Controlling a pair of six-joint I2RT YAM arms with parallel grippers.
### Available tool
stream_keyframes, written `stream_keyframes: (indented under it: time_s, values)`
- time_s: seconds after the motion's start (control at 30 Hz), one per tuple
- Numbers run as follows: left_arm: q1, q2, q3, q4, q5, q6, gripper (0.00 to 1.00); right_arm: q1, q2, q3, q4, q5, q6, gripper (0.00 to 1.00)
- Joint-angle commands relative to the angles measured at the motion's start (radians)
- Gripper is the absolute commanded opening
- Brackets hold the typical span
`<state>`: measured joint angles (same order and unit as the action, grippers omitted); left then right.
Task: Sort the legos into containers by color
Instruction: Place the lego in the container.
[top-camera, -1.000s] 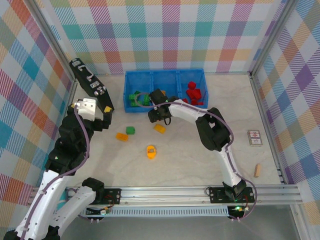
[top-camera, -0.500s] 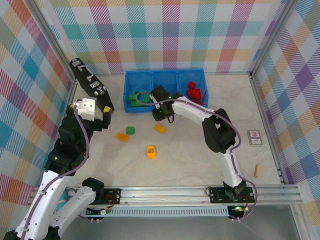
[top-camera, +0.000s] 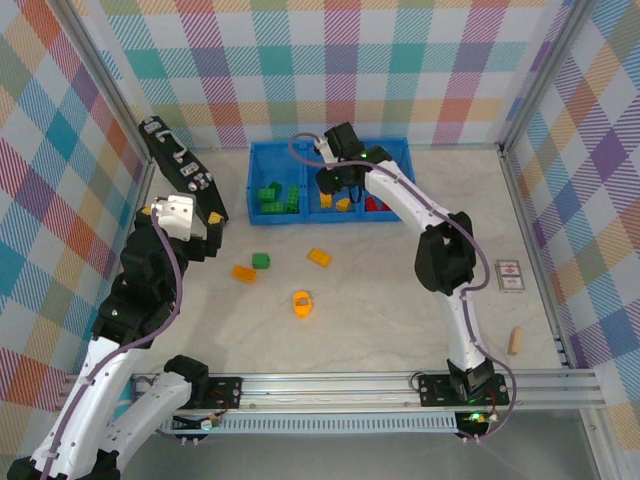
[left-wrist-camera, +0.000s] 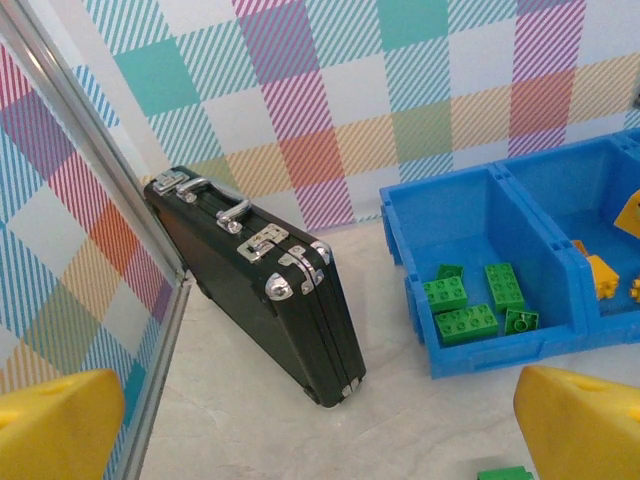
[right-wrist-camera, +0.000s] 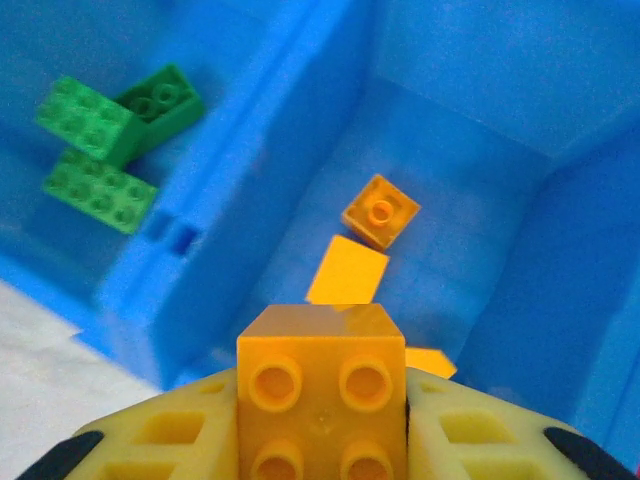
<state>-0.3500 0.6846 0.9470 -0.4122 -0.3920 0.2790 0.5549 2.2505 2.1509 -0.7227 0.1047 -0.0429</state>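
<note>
**Sorting studded bricks by colour: the right gripper over the tray.** A yellow-orange two-by-two brick, studs facing the wrist camera, is clamped between the yellow fingers of the right gripper, which is closed on the brick's two sides. This gripper hangs over the middle compartment of the blue tray. Beneath its fingertips, on that compartment's floor, lie three more orange bricks. Beyond the divider wall to the gripper's left, the green bricks lie in the end compartment. On its other side, the red bricks occupy the remaining compartment, partly hidden by the arm.

From the right gripper toward the arm bases, four pieces lie loose on the table: a flat yellow brick, a lone green brick, an orange brick just beside it, and a rounded yellow piece.

The left gripper is spread wide, with nothing between its fingertips. Ahead of it and to its left, a black case with metal latches stands on edge, tilted toward the side wall. Ahead and to its right is the tray's green compartment.

Well to the right of the right arm lie a red-and-white card pack and a tan cork cylinder.
</note>
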Motion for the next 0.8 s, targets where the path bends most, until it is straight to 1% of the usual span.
stream_keyframes:
  time_s: [0.0,0.13,0.17,0.23,0.33,0.4,0.47,0.5,0.57,0.63,0.7,0.77]
  values:
    - [0.013,0.005,0.021,0.019,-0.024,0.015,1.00,-0.017,0.075,0.072,-0.038,0.001,-0.046,0.38]
    - [0.013,0.021,0.020,0.023,-0.021,0.014,1.00,-0.030,0.124,0.111,-0.037,-0.011,-0.046,0.39]
    - [0.013,0.025,0.019,0.026,-0.016,0.010,1.00,-0.033,0.136,0.117,-0.036,-0.013,-0.080,0.39]
    - [0.013,0.034,0.024,0.024,0.007,0.007,1.00,-0.033,0.154,0.122,-0.025,-0.016,-0.091,0.40]
    - [0.012,0.045,0.032,0.020,0.006,0.001,1.00,-0.033,0.181,0.139,-0.021,-0.015,-0.100,0.40]
    - [0.013,0.050,0.036,0.019,0.012,0.001,1.00,-0.033,0.196,0.157,-0.027,-0.016,-0.104,0.43]
    - [0.013,0.054,0.035,0.019,0.015,-0.003,1.00,-0.033,0.194,0.160,-0.027,-0.020,-0.104,0.49]
    - [0.013,0.055,0.035,0.019,0.017,-0.003,1.00,-0.033,0.187,0.158,-0.029,-0.021,-0.106,0.53]
    - [0.013,0.053,0.034,0.018,0.016,-0.006,1.00,-0.033,0.163,0.143,-0.028,-0.032,-0.114,0.57]
    - [0.013,0.045,0.032,0.018,0.021,-0.006,1.00,-0.030,0.114,0.104,-0.014,-0.057,-0.129,0.57]
    - [0.013,0.037,0.034,0.018,0.021,-0.007,1.00,-0.021,0.042,0.037,0.002,-0.104,-0.170,0.58]
    - [0.013,0.025,0.032,0.017,0.020,-0.008,1.00,-0.008,-0.046,-0.067,0.026,-0.160,-0.223,0.63]
